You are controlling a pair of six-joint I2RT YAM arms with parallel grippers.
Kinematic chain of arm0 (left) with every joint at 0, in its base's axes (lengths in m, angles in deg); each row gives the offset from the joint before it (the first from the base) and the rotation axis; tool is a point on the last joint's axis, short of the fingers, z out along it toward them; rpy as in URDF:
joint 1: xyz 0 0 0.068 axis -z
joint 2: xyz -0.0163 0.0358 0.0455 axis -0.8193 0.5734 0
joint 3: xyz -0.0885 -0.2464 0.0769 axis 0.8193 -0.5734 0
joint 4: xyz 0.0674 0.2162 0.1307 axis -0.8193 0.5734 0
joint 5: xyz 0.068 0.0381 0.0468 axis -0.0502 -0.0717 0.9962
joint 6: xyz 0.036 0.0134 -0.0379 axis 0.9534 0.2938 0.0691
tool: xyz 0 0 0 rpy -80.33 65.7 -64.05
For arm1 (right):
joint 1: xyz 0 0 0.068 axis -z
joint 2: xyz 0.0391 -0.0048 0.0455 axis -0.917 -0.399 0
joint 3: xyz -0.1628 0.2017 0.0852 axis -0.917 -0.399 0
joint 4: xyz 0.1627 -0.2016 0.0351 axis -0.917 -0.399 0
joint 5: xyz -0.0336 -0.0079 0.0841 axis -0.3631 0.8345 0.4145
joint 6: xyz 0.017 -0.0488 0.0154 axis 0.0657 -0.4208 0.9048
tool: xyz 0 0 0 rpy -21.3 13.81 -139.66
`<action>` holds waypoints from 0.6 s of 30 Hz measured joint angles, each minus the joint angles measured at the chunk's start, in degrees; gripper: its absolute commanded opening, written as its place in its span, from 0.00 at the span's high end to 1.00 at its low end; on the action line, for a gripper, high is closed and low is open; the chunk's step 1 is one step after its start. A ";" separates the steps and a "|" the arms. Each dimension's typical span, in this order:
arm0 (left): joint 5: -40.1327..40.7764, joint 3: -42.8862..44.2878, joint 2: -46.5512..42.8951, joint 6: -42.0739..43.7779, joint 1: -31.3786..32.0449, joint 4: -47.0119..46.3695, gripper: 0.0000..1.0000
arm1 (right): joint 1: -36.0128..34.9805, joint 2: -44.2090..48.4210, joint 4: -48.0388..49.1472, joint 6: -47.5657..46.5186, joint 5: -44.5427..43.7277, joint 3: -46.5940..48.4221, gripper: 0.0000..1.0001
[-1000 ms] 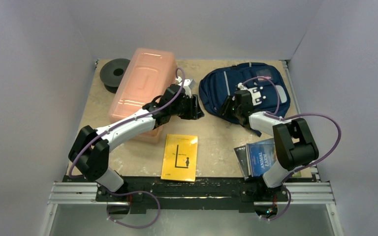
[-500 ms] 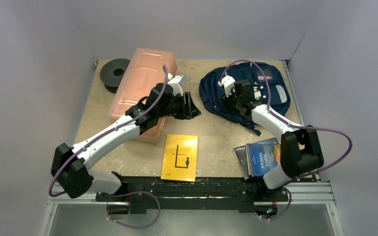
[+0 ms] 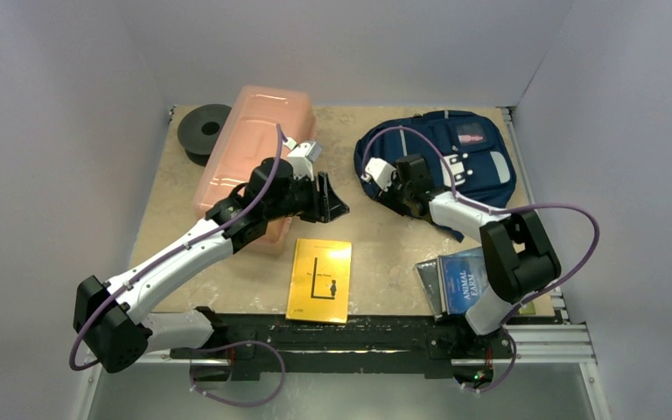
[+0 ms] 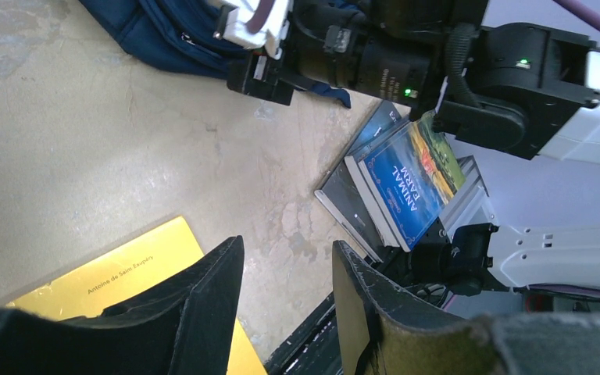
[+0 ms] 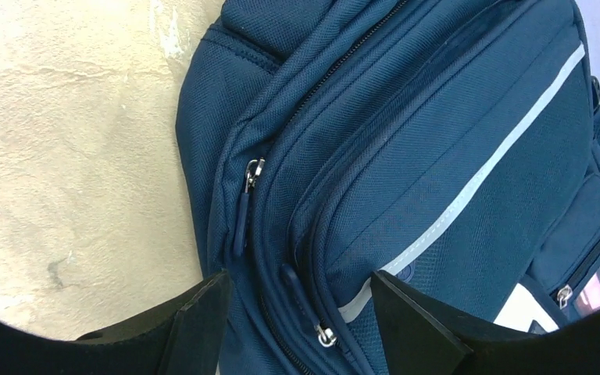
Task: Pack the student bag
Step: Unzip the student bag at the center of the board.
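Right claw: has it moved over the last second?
Yes. The right claw turned over the left part of the navy backpack, but hardly shifted from its place.

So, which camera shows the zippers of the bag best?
The right wrist view: the bag fills it, its zipper pulls clear and close. The top view shows most of the bag, but small; the left wrist view only an edge.

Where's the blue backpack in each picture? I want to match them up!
Top: the backpack lies at the back right of the table.
Left wrist: the backpack is in the top left corner, and only a bit of it shows.
Right wrist: the backpack is up close and fills most of the picture.
Shared landmark: the beige table under it shows in all three views.
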 measured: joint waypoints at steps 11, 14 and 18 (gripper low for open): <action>-0.07 -0.09 0.02 0.39 -0.39 0.02 0.56 | -1.27 -5.60 8.74 -2.58 -9.90 -0.28 0.63; -0.07 -0.09 0.07 0.39 -0.70 0.00 0.57 | -1.36 -6.45 10.51 -2.91 -12.28 -0.22 0.85; -0.07 -0.09 0.20 0.39 -1.03 -0.02 0.57 | -1.33 -8.70 9.99 -3.19 -14.16 2.62 1.00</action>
